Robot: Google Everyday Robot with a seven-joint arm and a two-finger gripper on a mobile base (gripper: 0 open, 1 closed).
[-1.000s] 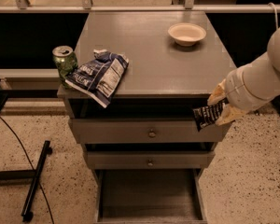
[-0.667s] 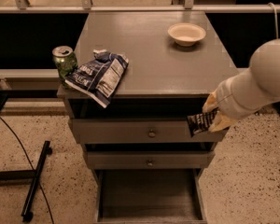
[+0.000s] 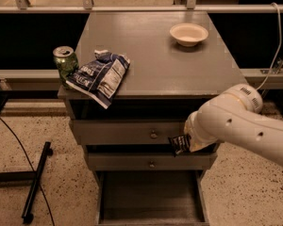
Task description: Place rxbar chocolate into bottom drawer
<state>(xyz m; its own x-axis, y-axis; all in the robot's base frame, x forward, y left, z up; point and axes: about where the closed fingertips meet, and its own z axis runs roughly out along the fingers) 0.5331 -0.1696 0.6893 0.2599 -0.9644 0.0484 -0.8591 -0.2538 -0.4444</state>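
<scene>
The rxbar chocolate (image 3: 179, 143) is a small black wrapper with white lettering, held in my gripper (image 3: 187, 142) in front of the two closed upper drawers, at the right side of the cabinet. The white arm (image 3: 240, 121) reaches in from the right and hides most of the gripper. The bottom drawer (image 3: 151, 204) is pulled open below, and its plain grey floor shows. The bar hangs above the drawer's right half.
On the cabinet top (image 3: 160, 55) lie a blue-and-white chip bag (image 3: 100, 75), a green can (image 3: 66, 62) at the left edge and a cream bowl (image 3: 189, 33) at the back right. A black stand and cable (image 3: 35, 182) lie on the floor to the left.
My arm has moved left and down with the bar, from beside the cabinet's top right edge to in front of the two upper drawers.
</scene>
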